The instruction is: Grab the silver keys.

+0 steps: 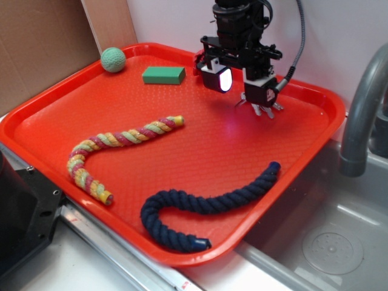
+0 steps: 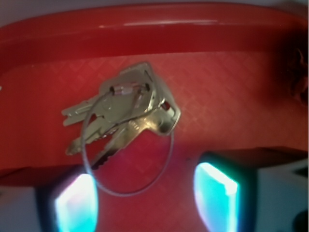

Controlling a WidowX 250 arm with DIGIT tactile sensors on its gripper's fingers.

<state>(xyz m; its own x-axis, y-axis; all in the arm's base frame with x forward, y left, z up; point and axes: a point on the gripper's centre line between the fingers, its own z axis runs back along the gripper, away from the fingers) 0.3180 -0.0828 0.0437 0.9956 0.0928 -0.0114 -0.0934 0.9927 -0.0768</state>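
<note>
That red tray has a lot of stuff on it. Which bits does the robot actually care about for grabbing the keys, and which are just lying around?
Part of the job:
- silver keys, lying on the tray
- gripper, open, right above them

Just lying about:
- green block
- green ball
- multicoloured rope
- dark blue rope
- red tray, only holding everything

A shiny red plastic tray (image 1: 54, 115) is seen beside a grey sink (image 1: 339, 242). On it a green ball (image 1: 113, 59), a green rectangular block (image 1: 163, 75), a multicoloured twisted rope (image 1: 115, 151) and a navy rope (image 1: 206, 206) are laid well apart. The black gripper (image 1: 242, 82) is held over small silver keys (image 1: 262, 108).
</note>
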